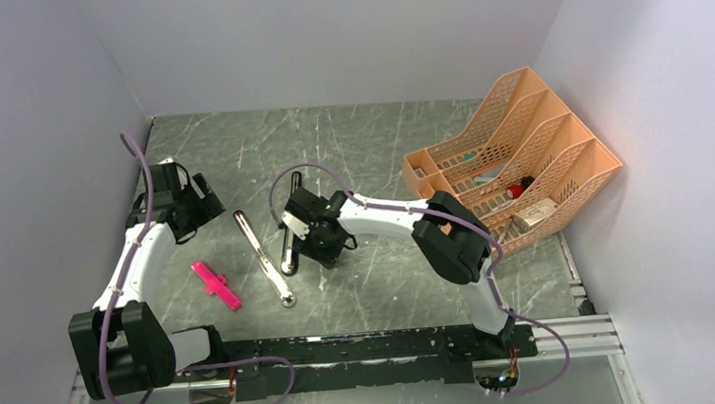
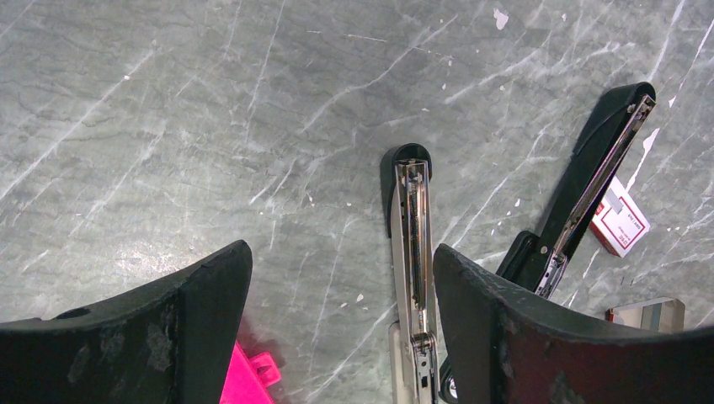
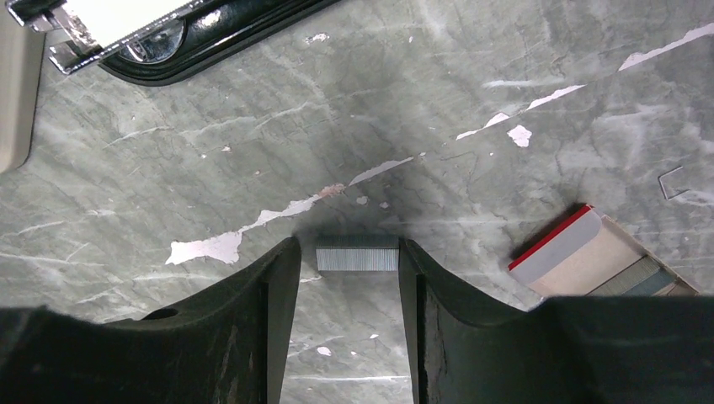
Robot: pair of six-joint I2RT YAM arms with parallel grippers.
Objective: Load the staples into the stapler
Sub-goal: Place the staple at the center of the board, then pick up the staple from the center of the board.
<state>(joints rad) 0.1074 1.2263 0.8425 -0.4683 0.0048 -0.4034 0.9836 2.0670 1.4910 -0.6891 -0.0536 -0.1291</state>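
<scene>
Right pincer (image 3: 348, 251) released astride a staples strip (image 3: 357, 254) beside the slid-open box (image 3: 562, 249) holding more; left pincer (image 2: 341, 252) released too.

Soft, even light is falling; a dim shadow is pooling ahead of the right gripper (image 3: 347, 257), whose fingers (image 3: 253, 337) are blurring.

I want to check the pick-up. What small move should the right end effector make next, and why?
Probably close the right end effector on the staple strip. The strip lies between its fingers, a thin gap shows beside one finger, so it seems not gripped yet.
</scene>
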